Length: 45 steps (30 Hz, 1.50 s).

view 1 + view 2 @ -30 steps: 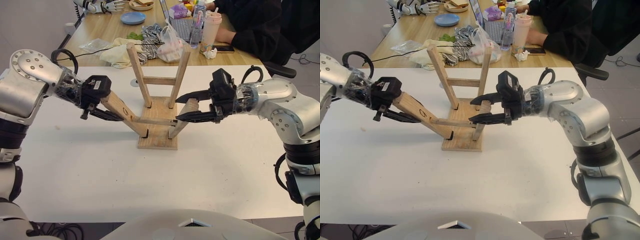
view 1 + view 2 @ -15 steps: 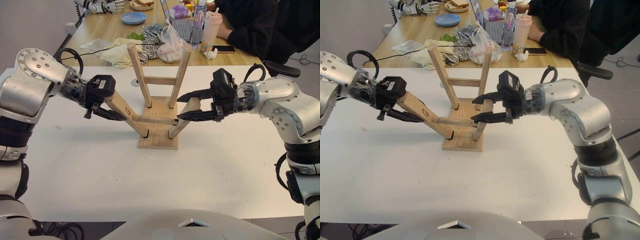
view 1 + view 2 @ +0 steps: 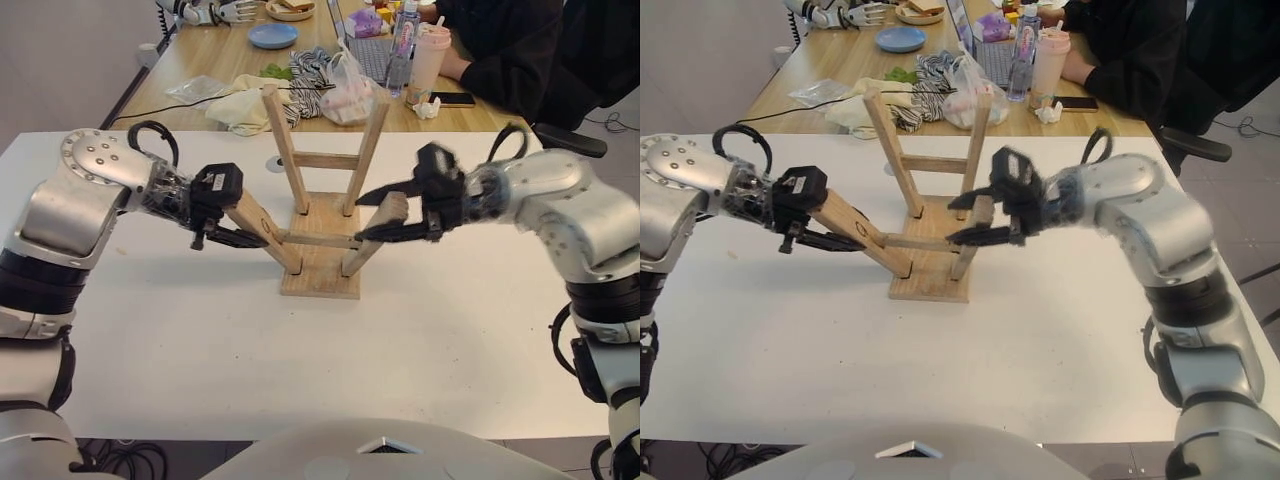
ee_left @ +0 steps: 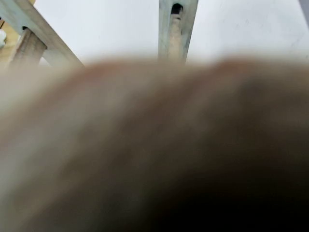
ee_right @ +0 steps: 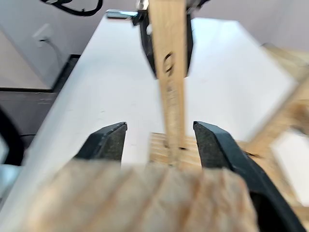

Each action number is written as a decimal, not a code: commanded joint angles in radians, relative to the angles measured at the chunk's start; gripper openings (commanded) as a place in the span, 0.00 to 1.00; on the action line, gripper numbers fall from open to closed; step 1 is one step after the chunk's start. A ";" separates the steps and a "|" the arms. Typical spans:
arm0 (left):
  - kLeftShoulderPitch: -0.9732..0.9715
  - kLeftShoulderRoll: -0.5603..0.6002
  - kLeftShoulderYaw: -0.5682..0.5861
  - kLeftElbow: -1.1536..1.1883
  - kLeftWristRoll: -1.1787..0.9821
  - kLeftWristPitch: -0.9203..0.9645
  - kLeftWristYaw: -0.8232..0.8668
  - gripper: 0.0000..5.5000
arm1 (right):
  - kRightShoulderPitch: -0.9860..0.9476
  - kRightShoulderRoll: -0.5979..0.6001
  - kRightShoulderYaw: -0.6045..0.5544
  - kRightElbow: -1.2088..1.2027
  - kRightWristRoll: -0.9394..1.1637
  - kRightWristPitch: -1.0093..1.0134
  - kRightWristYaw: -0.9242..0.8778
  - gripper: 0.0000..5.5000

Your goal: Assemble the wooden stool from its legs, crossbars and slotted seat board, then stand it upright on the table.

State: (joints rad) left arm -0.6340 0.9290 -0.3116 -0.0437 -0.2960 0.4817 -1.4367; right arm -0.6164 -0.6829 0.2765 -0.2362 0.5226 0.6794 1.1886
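Pinching left hand [image 3: 240, 225]: it is squeezing the top of the left leg [image 3: 275, 245], at 9 o'clock from the seat board [image 3: 320, 285].
Right hand [image 3: 358, 220]: its fingers are sitting wide apart, one on each side of the right leg [image 3: 368, 250], at 3 o'clock.
Seat board: it is lying flat on the white desk [image 3: 200, 340], legs poking up.
Back legs [image 3: 285, 150]: they are standing at 12 o'clock, a crossbar [image 3: 325, 160] joining them.
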 commanded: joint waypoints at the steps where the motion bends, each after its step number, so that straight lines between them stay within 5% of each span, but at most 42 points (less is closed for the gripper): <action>1: 0.108 -0.090 -0.143 0.041 0.039 0.045 -0.018 0.49 | -0.045 0.009 0.046 0.070 -0.049 -0.038 0.049 0.58; 14: 0.128 -0.202 -0.039 0.007 -0.034 0.167 0.208 0.54 | -0.312 -0.006 -0.076 0.377 -0.081 -0.122 0.234 0.63; 19: 0.156 -0.220 0.004 -0.043 -0.092 0.227 0.278 0.54 | -0.406 -0.010 -0.098 0.432 -0.177 -0.202 0.172 0.63; 23: 0.160 -0.226 0.004 -0.059 -0.101 0.248 0.315 0.54 | -0.361 0.039 -0.020 0.250 -0.331 -0.249 0.002 0.54; 31: 0.173 -0.200 -0.001 -0.059 -0.098 0.255 0.339 0.54 | -0.156 0.024 0.095 -0.120 -0.376 -0.084 -0.067 0.28; 41: 0.192 -0.189 -0.003 -0.064 -0.092 0.230 0.349 0.54 | -0.062 0.112 0.236 -0.111 -0.498 -0.004 -0.241 0.00; 45: 0.198 -0.186 -0.006 -0.078 -0.099 0.236 0.353 0.54 | -0.011 0.139 0.289 -0.095 -0.515 0.019 -0.269 0.00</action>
State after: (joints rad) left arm -0.5371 0.7414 -0.2321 -0.1519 -0.4407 0.6568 -1.0875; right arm -0.6652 -0.5553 0.5318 -0.3554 0.0276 0.6704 0.9277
